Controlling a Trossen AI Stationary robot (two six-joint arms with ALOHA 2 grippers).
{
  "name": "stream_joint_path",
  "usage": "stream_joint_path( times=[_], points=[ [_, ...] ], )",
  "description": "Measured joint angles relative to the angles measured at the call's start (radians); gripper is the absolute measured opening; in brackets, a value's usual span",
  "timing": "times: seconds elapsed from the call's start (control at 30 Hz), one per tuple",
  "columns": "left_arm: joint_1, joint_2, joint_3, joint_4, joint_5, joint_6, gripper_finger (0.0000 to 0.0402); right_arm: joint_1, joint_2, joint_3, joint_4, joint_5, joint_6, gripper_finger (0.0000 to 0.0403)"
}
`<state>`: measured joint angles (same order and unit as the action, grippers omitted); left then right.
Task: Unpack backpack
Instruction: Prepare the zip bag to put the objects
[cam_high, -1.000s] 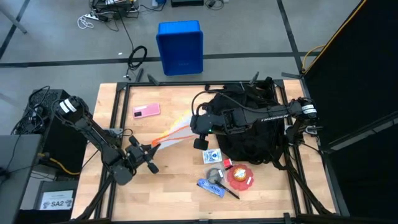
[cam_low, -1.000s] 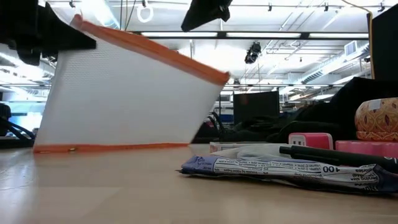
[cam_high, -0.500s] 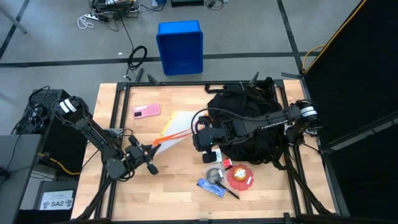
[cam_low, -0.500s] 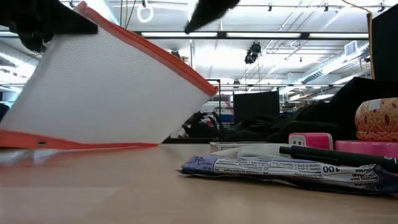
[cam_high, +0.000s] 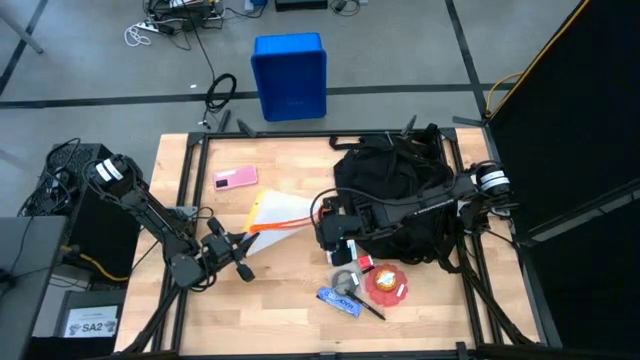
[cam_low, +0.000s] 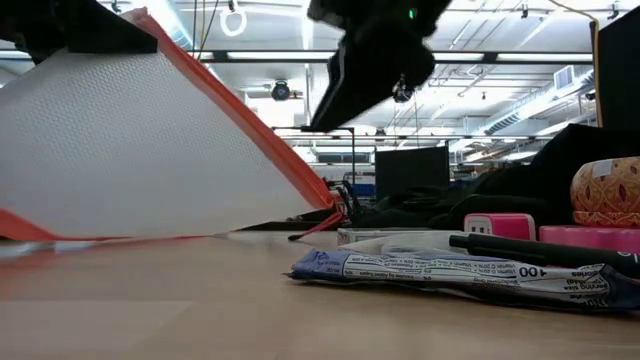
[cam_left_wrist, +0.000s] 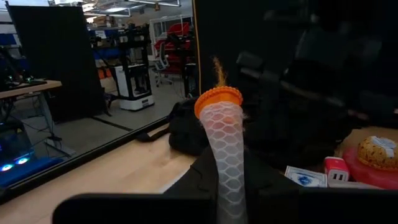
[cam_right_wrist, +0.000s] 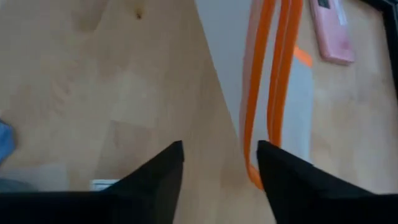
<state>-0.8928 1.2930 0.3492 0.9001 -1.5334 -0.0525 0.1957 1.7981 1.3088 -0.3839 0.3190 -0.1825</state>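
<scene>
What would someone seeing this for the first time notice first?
Probably the white mesh pouch with orange trim, held at one corner by the shut left gripper near the table's middle and fanning out large in the low view. Next, the big black backpack slumped on the table's right side. The right gripper hangs open just beside the pouch's far end, with small unpacked items in front of the backpack.
</scene>
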Motion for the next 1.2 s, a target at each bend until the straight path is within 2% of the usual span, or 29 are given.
stream_joint_path(
  times=[0.1, 0.33, 0.63, 0.87, 1.03, 1.2],
  points=[
    [0.000, 0.000, 0.000, 0.000, 0.000, 0.000, 0.0000, -0.024, 0.000, -0.059, 0.080, 0.071, -0.010, 0.0209],
    [0.000, 0.000, 0.000, 0.000, 0.000, 0.000, 0.0000, -0.093, 0.000, -0.166, 0.179, 0.081, -0.110, 0.0223],
    [0.000, 0.000, 0.000, 0.007, 0.010, 0.004, 0.0000, -0.120, 0.000, -0.270, 0.356, 0.134, -0.298, 0.0238],
    [0.000, 0.001, 0.000, 0.055, 0.032, 0.051, 0.0000, -0.135, 0.100, -0.277, 0.447, 0.132, -0.367, 0.0229],
    [0.000, 0.001, 0.000, 0.054, 0.047, 0.050, 0.0000, -0.134, 0.194, -0.276, 0.606, 0.249, -0.416, 0.0221],
    [0.000, 0.001, 0.001, 0.054, 0.050, 0.051, 0.0000, -0.135, 0.206, -0.244, 0.635, 0.266, -0.433, 0.0194]
  ],
)
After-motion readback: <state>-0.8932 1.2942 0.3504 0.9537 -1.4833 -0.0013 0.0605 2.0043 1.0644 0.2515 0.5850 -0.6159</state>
